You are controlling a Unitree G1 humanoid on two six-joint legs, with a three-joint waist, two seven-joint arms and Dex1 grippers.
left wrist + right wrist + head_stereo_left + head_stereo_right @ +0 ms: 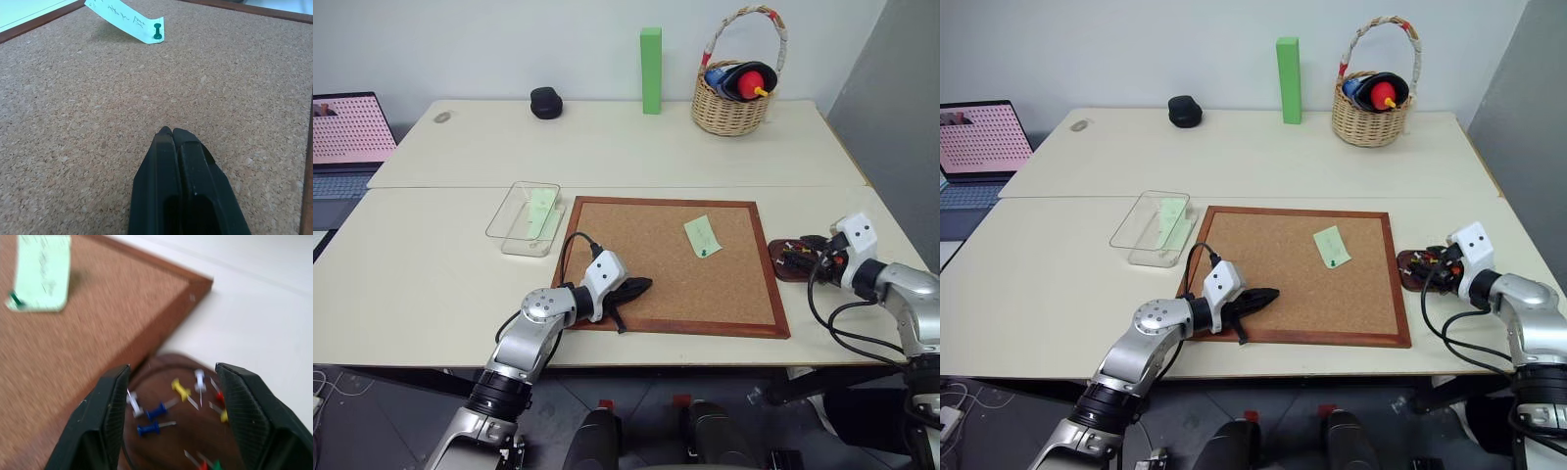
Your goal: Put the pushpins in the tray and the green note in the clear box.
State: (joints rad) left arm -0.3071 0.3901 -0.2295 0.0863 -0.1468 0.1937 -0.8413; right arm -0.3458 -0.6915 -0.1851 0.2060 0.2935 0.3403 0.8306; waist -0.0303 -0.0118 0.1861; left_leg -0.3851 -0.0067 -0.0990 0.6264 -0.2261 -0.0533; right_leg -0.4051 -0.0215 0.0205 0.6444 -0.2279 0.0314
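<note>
Right claw [171, 418] spread over the tray [161, 450] — pin drop looks done; left claw [173, 132] pressed together. Next: pull the last pin [157, 31] holding the green note [702, 236].

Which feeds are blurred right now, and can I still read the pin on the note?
Right wrist view: smeared, the tray pins soft between the open right claw. Left wrist view: sharp, the green pin clear on the green note. Head views: evenly lit.

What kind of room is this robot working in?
Probably an office or lab set up for trials: plain cream tables against a bare wall, an open laptop at the side, and a corkboard with a note pinned on.
</note>
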